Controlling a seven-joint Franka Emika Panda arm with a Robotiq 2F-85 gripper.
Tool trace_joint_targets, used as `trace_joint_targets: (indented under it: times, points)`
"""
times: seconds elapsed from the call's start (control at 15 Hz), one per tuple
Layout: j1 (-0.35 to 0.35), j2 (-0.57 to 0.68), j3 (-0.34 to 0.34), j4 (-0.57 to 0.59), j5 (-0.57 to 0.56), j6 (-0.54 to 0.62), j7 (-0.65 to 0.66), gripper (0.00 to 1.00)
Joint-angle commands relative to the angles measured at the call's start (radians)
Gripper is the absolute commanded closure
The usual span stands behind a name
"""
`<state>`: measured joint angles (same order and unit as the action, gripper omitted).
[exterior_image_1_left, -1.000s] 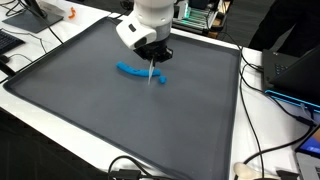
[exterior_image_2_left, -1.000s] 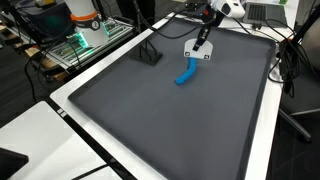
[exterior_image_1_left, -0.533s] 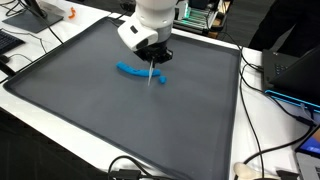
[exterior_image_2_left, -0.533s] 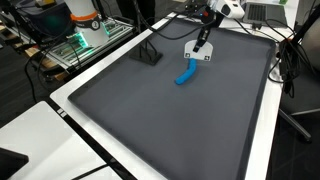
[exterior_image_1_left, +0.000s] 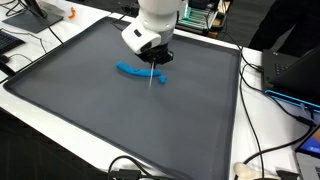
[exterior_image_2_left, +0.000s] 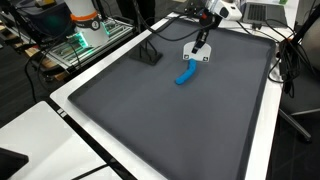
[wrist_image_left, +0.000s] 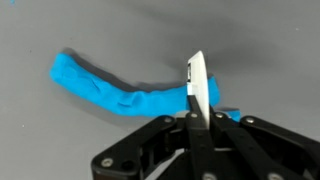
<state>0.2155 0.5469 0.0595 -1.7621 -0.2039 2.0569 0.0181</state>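
A crumpled blue strip (exterior_image_1_left: 133, 70) (exterior_image_2_left: 185, 75) lies on the dark grey mat (exterior_image_1_left: 100, 120), near its far side. My gripper (exterior_image_1_left: 156, 57) (exterior_image_2_left: 201, 38) hangs just above one end of the strip, shut on a thin white flat piece (exterior_image_1_left: 152, 76) (exterior_image_2_left: 197, 50) that points down at the mat. In the wrist view the white piece (wrist_image_left: 198, 85) stands edge-on between the black fingers of the gripper (wrist_image_left: 200, 118), its tip over the right end of the blue strip (wrist_image_left: 105, 88). Whether the tip touches the strip I cannot tell.
A small black stand (exterior_image_2_left: 150, 56) sits on the mat (exterior_image_2_left: 170, 125) near the strip. Cables and a laptop (exterior_image_1_left: 290, 70) lie along one edge of the table. A lit electronics rack (exterior_image_2_left: 85, 35) and an orange object (exterior_image_1_left: 70, 14) stand off the mat.
The gripper and white piece have moved slightly down. The blue strip has not moved, and the grip is unchanged.
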Motion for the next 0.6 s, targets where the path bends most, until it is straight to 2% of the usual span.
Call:
trace_joint_targets:
  times: [0.0, 0.53]
  points:
    - [-0.005, 0.014, 0.006, -0.028, -0.021, -0.002, -0.017, 0.99]
    - [-0.011, 0.012, 0.01, -0.031, -0.007, -0.071, -0.048, 0.99]
